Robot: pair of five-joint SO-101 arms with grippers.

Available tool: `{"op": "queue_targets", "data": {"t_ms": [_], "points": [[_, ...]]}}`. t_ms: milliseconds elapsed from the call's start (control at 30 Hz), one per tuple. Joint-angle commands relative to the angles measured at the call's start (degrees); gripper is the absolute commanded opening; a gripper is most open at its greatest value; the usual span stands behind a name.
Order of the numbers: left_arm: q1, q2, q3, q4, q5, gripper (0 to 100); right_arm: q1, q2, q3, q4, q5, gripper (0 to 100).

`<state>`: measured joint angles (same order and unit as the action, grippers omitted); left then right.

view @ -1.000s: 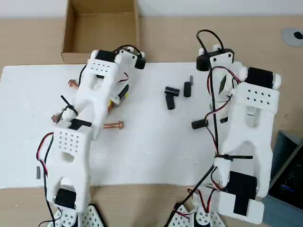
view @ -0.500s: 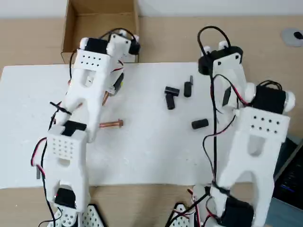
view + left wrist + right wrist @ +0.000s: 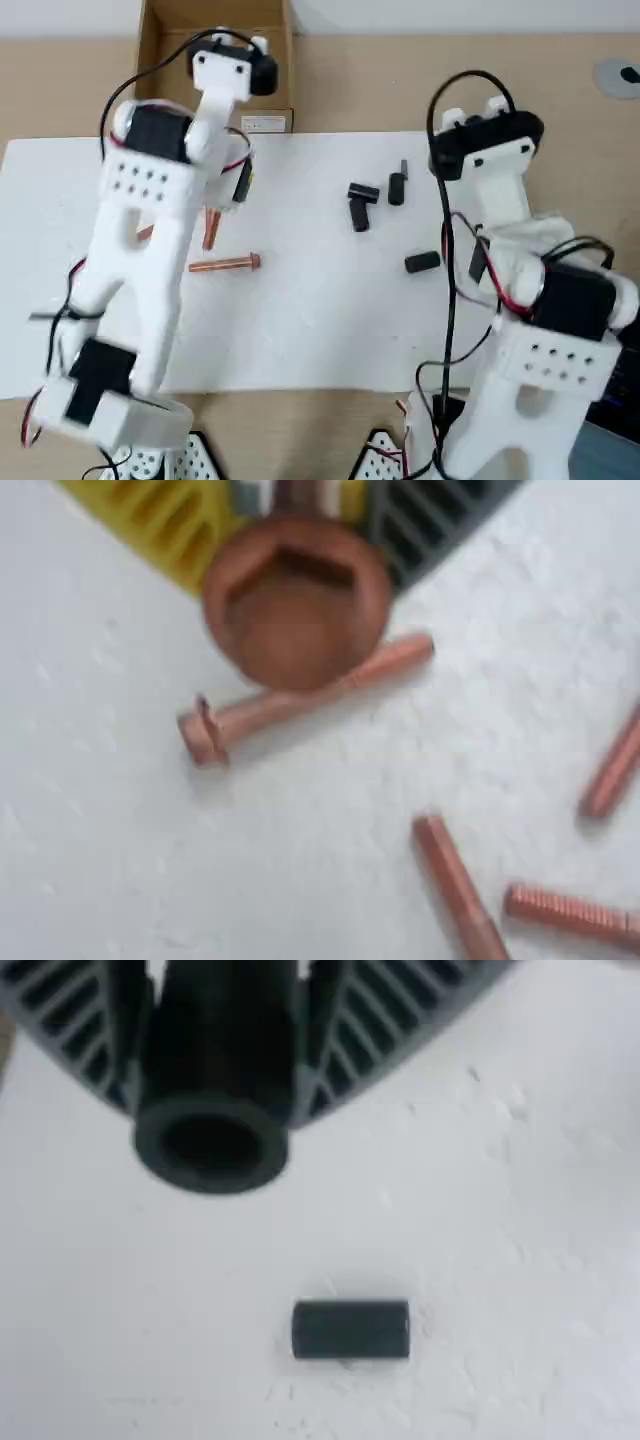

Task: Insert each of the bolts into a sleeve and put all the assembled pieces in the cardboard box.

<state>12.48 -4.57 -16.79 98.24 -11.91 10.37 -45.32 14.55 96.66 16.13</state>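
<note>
The cardboard box [image 3: 165,70] sits at the far left corner of the worktop [image 3: 360,80]. The left claw [image 3: 292,502] clamps a bolt [image 3: 296,605] and the right claw [image 3: 215,1020] a sleeve [image 3: 212,1145], so insertion is in hand. Next, shank and bore likely need lining up.

bolt [image 3: 297,605] copper | sleeve [image 3: 212,1110] black | box [image 3: 150,60] brown | mat [image 3: 320,330] white (left claw [image 3: 300,505] yellow, black)
</note>
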Motion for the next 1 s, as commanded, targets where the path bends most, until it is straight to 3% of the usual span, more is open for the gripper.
{"op": "queue_targets", "data": {"t_ms": [0,133,233,533,833,967], "points": [[0.0,-10.0,8.9,-5.7,2.4,0,0.5,-5.2,5.9,-5.5,-6.0,0.9],[0.1,-20.4,24.4,-15.3,4.3,0,0.2,-11.2,16.1,-12.8,-12.1,0.9],[0.2,-28.4,35.6,-21.8,9.8,0,-2.9,-16.0,23.5,-16.4,-15.6,0.9],[0.0,-47.3,58.0,-40.0,22.1,0,-19.4,-29.4,40.7,-28.0,-24.2,0.9],[0.4,-63.4,68.1,-46.6,32.3,0,-33.8,-41.2,52.0,-36.0,-24.4,0.9],[0.5,-69.7,71.5,-48.7,33.5,0,-38.2,-47.1,56.5,-38.3,-24.3,0.9]]}}
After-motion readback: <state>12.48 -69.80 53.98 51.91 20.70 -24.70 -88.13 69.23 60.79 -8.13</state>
